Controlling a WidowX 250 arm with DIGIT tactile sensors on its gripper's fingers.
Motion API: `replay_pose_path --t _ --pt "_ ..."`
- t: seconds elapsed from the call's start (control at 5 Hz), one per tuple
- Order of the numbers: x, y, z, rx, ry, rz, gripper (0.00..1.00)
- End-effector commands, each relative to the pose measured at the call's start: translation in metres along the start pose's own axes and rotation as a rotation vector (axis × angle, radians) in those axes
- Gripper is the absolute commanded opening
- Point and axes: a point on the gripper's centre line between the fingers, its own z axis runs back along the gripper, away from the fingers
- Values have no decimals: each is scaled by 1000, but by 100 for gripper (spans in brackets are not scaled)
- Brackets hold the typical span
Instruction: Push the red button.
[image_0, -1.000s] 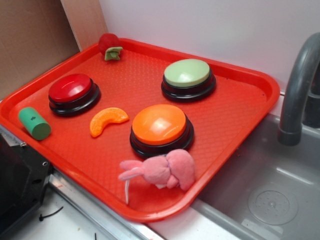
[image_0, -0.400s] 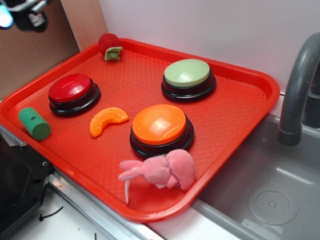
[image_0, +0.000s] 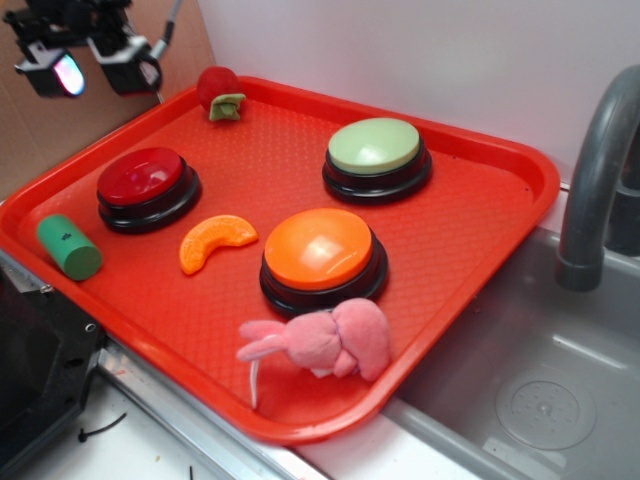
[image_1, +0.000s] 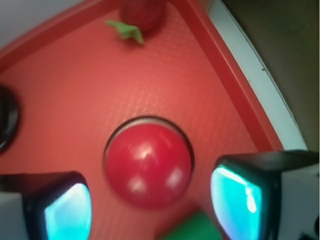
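The red button (image_0: 141, 177) is a glossy dark red dome on a black base at the left side of the red tray (image_0: 480, 230). In the wrist view the red button (image_1: 148, 165) lies below and between my fingers. My gripper (image_0: 92, 68) hangs open in the air at the upper left, above and behind the button, touching nothing. Its two fingertips (image_1: 67, 212) show cyan pads, with my gripper (image_1: 150, 210) holding nothing between them.
On the tray are also an orange-topped button (image_0: 319, 250), a pale green button (image_0: 376, 147), a strawberry toy (image_0: 220, 92), an orange slice toy (image_0: 214, 240), a green cylinder (image_0: 69, 247) and a pink plush rabbit (image_0: 325, 338). A sink with a grey faucet (image_0: 597, 180) lies at the right.
My gripper has come into view at the upper left and moved right and down toward the red button. Nothing on the tray has moved.
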Motion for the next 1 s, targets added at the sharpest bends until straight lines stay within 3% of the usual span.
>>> replay_pose_path --t 0.0,0.4,0.8 --pt "0 4 -33 38 51 96 100" --pt "-7 8 -58 77 105 92 100" --pt "-5 12 -42 69 85 97 100"
